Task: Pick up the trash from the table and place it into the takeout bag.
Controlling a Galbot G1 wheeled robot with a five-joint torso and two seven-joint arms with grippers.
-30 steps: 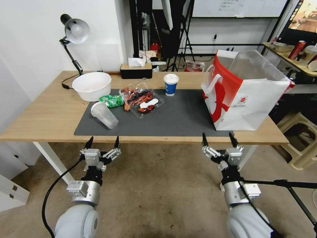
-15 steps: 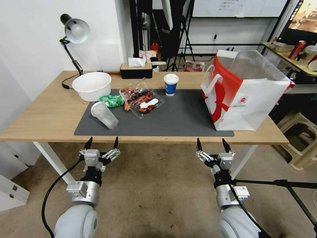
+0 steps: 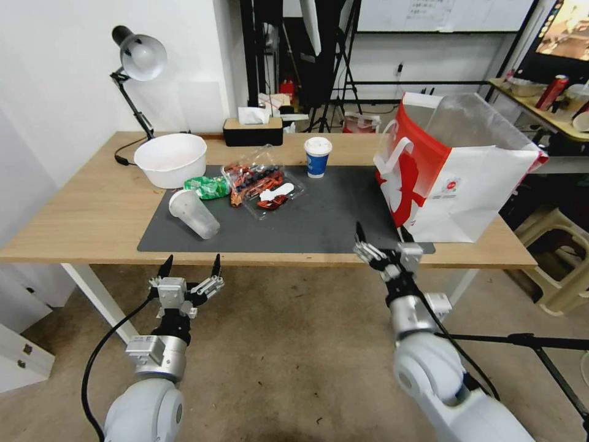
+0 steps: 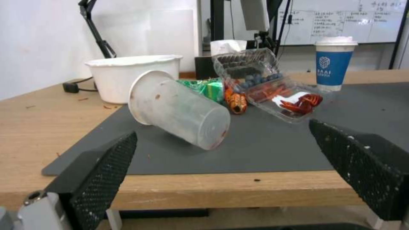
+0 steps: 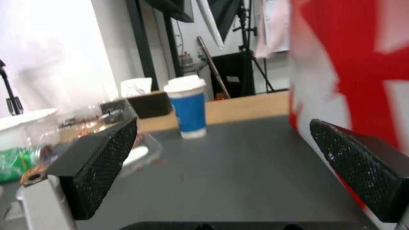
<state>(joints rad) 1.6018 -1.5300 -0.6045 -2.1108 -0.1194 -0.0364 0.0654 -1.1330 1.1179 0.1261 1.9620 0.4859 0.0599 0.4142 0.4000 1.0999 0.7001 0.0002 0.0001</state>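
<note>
Judging by the trash on the surface (image 3: 92, 202), paper cup (image 3: 317, 156) and plastic cup (image 3: 194, 213) included, your takeout bag (image 3: 457, 178) awaits everything; right gripper (image 3: 380, 238) and left gripper (image 3: 191, 265) hover with fingers apart.

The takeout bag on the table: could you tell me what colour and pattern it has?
The takeout bag is white with a bold red pattern, clearest in the head view.

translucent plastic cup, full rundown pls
The translucent plastic cup is frosted, tapered and empty, with small reddish specks on its wall. It lies tipped over on the dark mat, white rim toward the white bowl, base toward the table's front edge. No gripper touches it; the green wrapper lies close behind.
</note>
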